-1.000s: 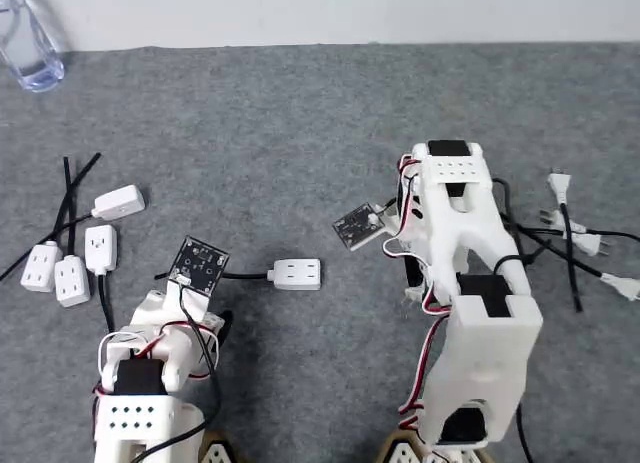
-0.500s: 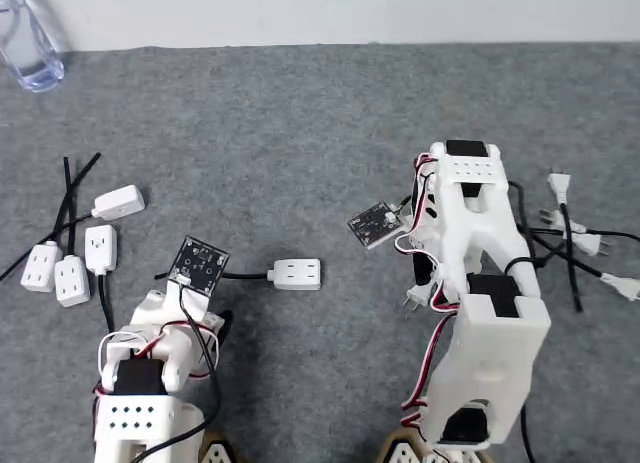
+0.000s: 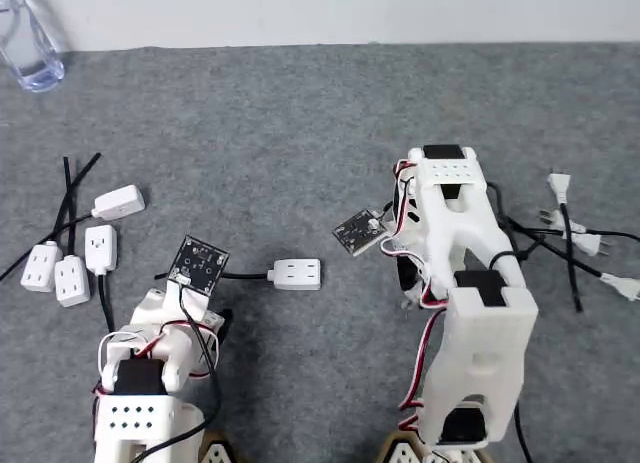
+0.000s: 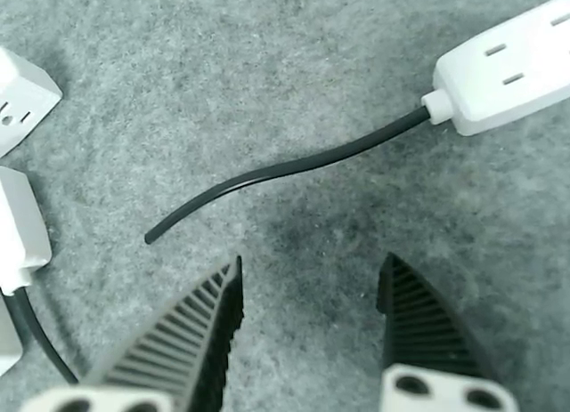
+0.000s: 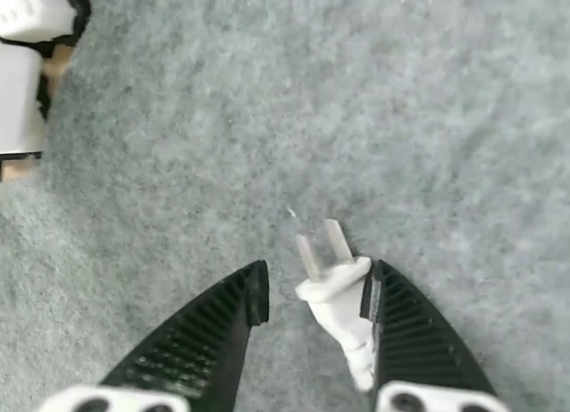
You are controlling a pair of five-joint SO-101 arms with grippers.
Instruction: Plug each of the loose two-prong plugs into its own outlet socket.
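1. Your left gripper (image 4: 310, 278) hovers over the grey carpet (image 3: 300, 113) at the lower left of the high view, its fingers spread with nothing between them.
2. Just ahead of it lies one outlet socket (image 4: 512, 65), with its black cord (image 4: 285, 167) ending loose on the carpet.
3. Your right gripper (image 5: 316, 283) is still open around a two-prong plug (image 5: 334, 292); the body sits against one finger and the prongs point at the carpet.
4. The right arm (image 3: 460, 243) stands right of centre, well apart from that socket.
5. Four loose plugs (image 3: 590, 245) lie at the right edge.
6. Four more sockets (image 3: 70, 280) cluster at the left edge.
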